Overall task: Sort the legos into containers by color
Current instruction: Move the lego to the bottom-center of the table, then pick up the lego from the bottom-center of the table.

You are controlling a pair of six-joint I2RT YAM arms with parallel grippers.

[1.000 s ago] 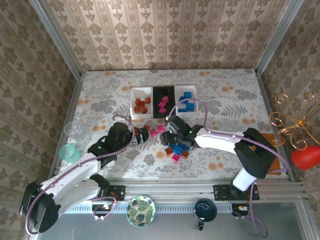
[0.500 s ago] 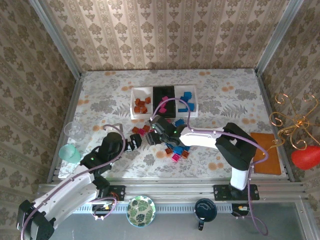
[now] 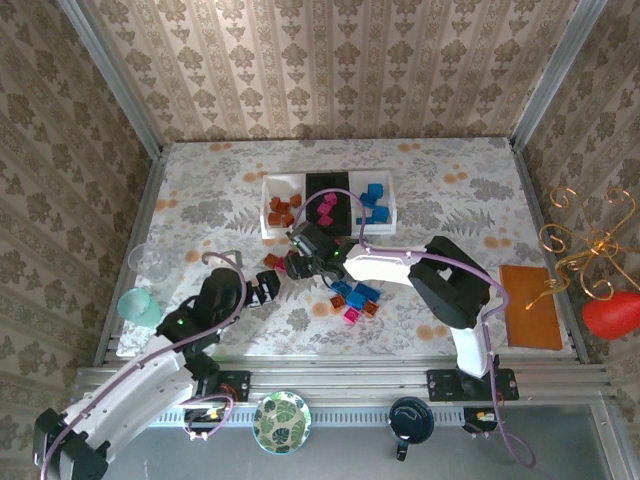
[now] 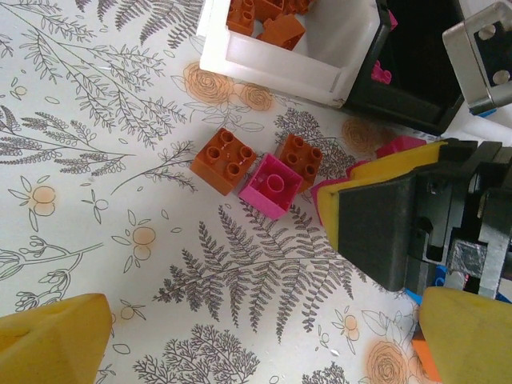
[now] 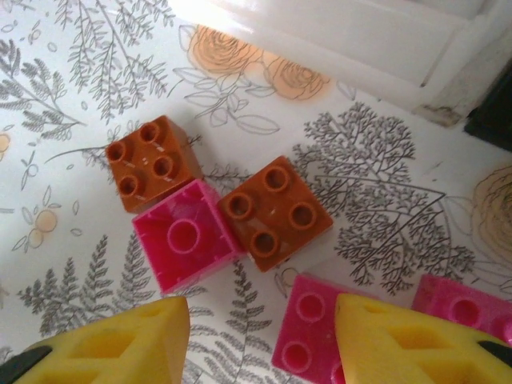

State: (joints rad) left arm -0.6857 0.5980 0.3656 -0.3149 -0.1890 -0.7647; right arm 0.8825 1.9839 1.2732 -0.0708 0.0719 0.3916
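The containers (image 3: 266,186) stand in a row at the table's middle: a white tray with orange legos (image 3: 283,212), a black one (image 3: 327,205) with pink, and a white one (image 3: 375,203) with blue. My right gripper (image 3: 298,262) is open over loose legos just in front of the left tray. Its fingertips (image 5: 112,344) straddle bare table, and a pink lego (image 5: 308,340) lies against the right one. Two orange legos (image 5: 274,212) and an upturned pink one (image 5: 186,236) lie just beyond. My left gripper (image 3: 262,290) hangs wide open and empty (image 4: 260,340) beside them. More legos (image 3: 352,298) lie to the right.
A teal cup (image 3: 137,305) and a clear cup (image 3: 148,258) stand at the left edge. A green leaf plate (image 3: 281,421) and a black round object (image 3: 410,418) sit at the near rail. An orange mat (image 3: 530,305), gold wire ornament (image 3: 585,245) and red heart (image 3: 612,313) are at right.
My right gripper has swung left from the loose cluster to the legos in front of the left tray, its jaws narrowing. My left gripper has drawn back slightly toward me.
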